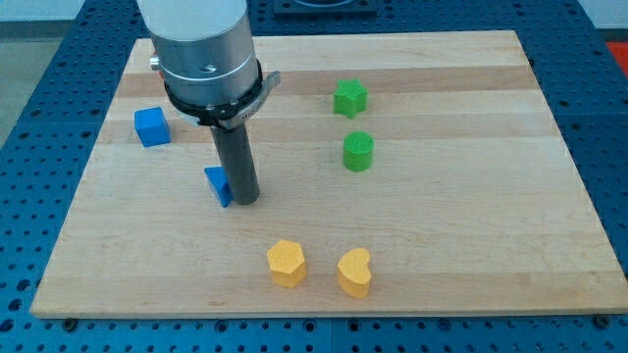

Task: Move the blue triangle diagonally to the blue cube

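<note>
The blue triangle (pixel 217 185) lies on the wooden board left of centre, partly hidden by my rod. My tip (pixel 245 201) rests on the board right against the triangle's right side. The blue cube (pixel 151 126) sits toward the view's upper left, apart from the triangle, up and to the left of it.
A green star-shaped block (pixel 349 98) and a green cylinder (pixel 358 151) stand right of centre. A yellow hexagon block (pixel 287 263) and a yellow heart block (pixel 354 273) lie near the view's bottom. The board's edge (pixel 88 167) runs along the left.
</note>
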Motion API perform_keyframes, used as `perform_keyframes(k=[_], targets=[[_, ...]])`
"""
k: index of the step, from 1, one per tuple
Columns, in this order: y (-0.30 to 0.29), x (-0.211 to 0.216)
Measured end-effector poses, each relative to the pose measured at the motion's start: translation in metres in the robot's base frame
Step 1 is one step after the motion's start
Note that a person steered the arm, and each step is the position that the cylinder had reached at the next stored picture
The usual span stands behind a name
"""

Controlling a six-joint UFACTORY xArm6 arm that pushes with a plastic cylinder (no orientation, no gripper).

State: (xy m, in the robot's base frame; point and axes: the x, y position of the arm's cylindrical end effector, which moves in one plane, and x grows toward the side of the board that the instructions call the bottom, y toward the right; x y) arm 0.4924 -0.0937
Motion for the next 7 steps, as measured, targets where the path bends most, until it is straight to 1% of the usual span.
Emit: perform_keyframes(k=[1,2,3,4,5,6,7], targets=[[0.005,0.01],[-0.017,-0.032],[-0.058,-0.085],[-0.074,-0.09],[-0.068,-0.09],[0.004,-0.09],[0.034,-0.091]])
